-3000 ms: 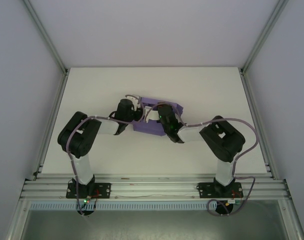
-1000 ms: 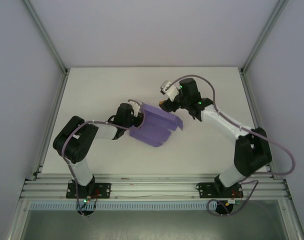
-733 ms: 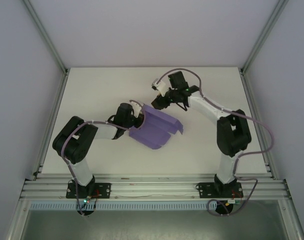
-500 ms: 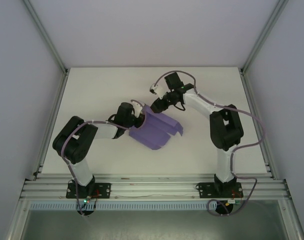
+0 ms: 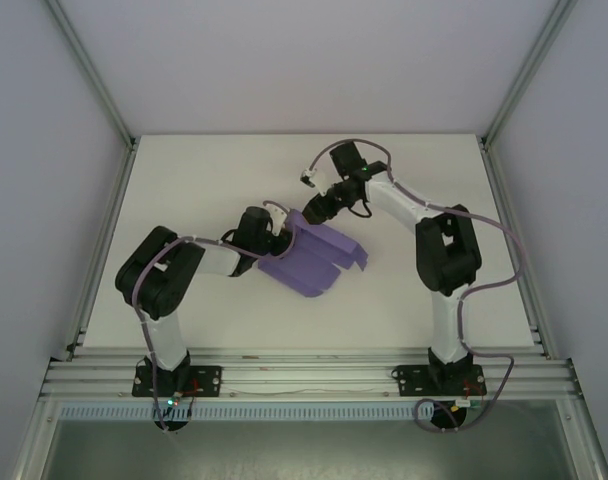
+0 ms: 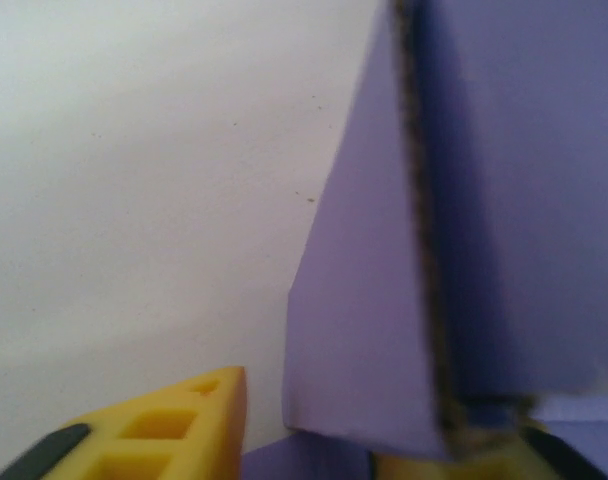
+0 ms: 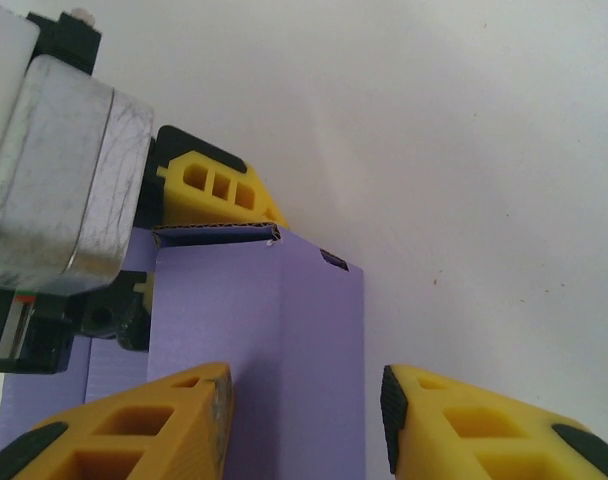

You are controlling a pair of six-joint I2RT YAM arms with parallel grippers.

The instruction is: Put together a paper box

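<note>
a robotics lab test cell: a black-and-white left robot arm (image 5: 164, 268) and a matching right robot arm (image 5: 444, 250) stand bolted to a slotted aluminium rail (image 5: 304, 376) at the edge of a white tabletop (image 5: 204, 180), enclosed by silver aluminium frame posts (image 5: 89, 65) and plain pale-grey panel walls (image 5: 304, 60).

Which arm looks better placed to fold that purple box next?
Right, I'd guess. The right fingers are open astride an upright panel of the paper box, ready to pinch it. The left fingers sit at a side edge.
</note>
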